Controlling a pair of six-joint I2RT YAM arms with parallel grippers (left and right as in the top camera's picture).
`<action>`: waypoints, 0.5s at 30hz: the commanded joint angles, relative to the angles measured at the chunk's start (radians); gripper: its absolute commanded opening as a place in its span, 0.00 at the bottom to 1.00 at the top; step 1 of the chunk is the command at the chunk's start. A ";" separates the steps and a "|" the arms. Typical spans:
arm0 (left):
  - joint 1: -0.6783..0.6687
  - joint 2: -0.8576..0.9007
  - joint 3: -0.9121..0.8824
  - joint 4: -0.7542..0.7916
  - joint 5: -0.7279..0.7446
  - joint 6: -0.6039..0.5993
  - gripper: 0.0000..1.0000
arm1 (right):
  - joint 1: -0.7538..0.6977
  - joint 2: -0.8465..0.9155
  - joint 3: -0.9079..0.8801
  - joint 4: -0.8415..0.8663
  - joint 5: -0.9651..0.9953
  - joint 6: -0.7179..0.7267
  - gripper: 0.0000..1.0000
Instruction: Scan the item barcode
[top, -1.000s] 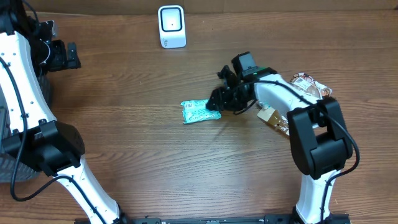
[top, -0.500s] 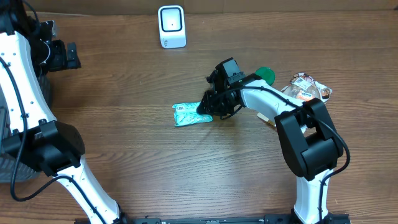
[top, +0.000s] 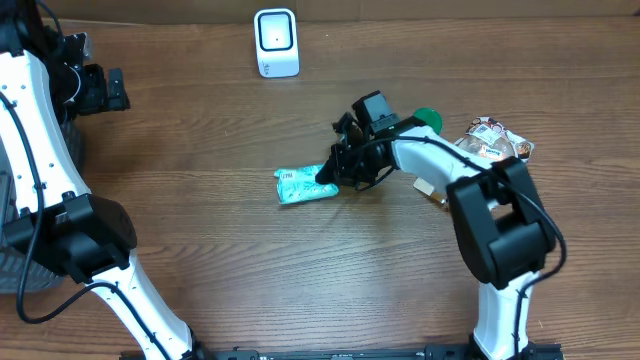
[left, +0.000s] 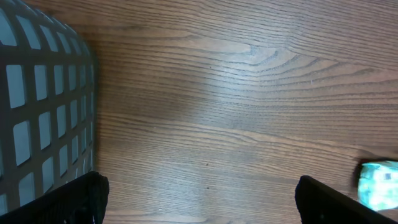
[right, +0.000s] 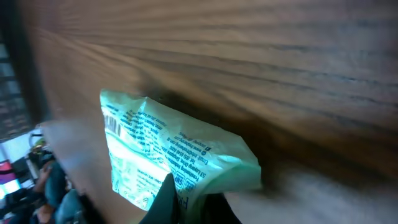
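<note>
Three views split the evidence: only the right wrist camera clearly shows the barcode, printed at the end of the teal packet away from the fingers. Only the overhead shows the white scanner at the table's far edge and the packet mid-table, long axis running left to right. The right gripper is clamped on the packet's right end. The left wrist view shows the grey basket, and the left gripper has its jaws spread wide at far left.
</note>
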 joint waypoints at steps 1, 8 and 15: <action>-0.009 -0.016 0.019 0.001 0.005 0.008 0.99 | -0.031 -0.229 0.036 0.009 -0.117 -0.022 0.04; -0.009 -0.016 0.019 0.001 0.004 0.008 1.00 | -0.062 -0.516 0.048 -0.081 -0.126 -0.019 0.04; -0.009 -0.016 0.019 0.001 0.004 0.008 1.00 | -0.061 -0.687 0.048 -0.165 -0.069 -0.019 0.04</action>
